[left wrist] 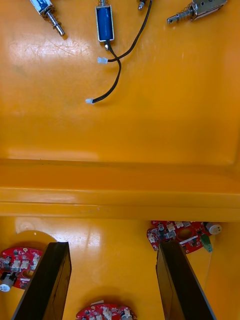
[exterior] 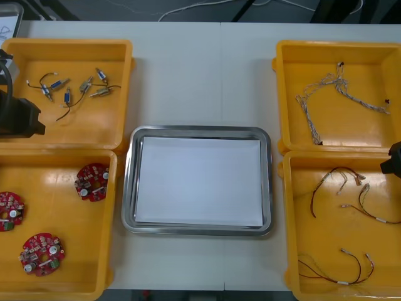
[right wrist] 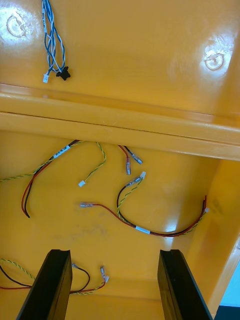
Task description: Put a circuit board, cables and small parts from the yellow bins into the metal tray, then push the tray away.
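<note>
Wide-open left gripper [left wrist: 114, 247] hangs above circuit boards [left wrist: 177, 235], wide-open right gripper [right wrist: 115, 255] above red and yellow cables [right wrist: 142, 230]. Metal tray [exterior: 128, 188] holds nothing yet; the first pick probably needs lowering, then closing.

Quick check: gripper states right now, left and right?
Left gripper: open, holding nothing, above the circuit boards.
Right gripper: open, holding nothing, above the red and yellow cables.

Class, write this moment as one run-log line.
left gripper: open, above circuit boards | right gripper: open, above red and yellow cables | metal tray: unloaded
</note>
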Robot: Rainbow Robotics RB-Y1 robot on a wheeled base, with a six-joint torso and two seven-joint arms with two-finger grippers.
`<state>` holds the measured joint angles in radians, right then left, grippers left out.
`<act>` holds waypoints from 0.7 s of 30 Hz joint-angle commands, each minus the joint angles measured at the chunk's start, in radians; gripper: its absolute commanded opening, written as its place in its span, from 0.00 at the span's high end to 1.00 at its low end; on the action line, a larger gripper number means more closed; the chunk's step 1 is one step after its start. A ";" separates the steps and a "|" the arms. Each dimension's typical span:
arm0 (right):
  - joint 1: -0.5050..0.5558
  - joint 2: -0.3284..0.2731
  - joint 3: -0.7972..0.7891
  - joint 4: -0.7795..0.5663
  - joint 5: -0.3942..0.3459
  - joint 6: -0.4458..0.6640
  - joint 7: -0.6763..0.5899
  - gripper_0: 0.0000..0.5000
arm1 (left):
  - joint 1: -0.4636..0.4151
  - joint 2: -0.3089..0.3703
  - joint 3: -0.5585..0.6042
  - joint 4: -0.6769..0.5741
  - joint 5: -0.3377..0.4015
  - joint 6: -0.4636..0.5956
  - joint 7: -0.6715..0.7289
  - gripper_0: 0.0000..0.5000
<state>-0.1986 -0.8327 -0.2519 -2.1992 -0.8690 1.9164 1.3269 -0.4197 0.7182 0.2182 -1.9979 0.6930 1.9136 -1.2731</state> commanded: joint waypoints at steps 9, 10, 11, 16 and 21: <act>0.013 0.014 -0.030 -0.004 0.005 0.003 -0.035 0.00 | 0.015 0.040 0.029 -0.028 -0.009 0.006 -0.009 0.00; 0.013 0.014 -0.030 -0.004 0.005 0.003 -0.035 0.00 | 0.015 0.040 0.029 -0.028 -0.009 0.006 -0.009 0.00; 0.013 0.014 -0.030 -0.004 0.005 0.003 -0.035 0.00 | 0.015 0.040 0.029 -0.028 -0.009 0.006 -0.009 0.00; 0.013 0.014 -0.030 -0.004 0.005 0.003 -0.035 0.00 | 0.015 0.040 0.029 -0.028 -0.009 0.006 -0.009 0.00; 0.013 0.014 -0.030 -0.004 0.005 0.003 -0.035 0.00 | 0.015 0.040 0.029 -0.028 -0.009 0.006 -0.009 0.00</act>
<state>-0.1986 -0.8327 -0.2519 -2.1992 -0.8690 1.9164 1.3269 -0.4197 0.7182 0.2182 -1.9979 0.6930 1.9136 -1.2731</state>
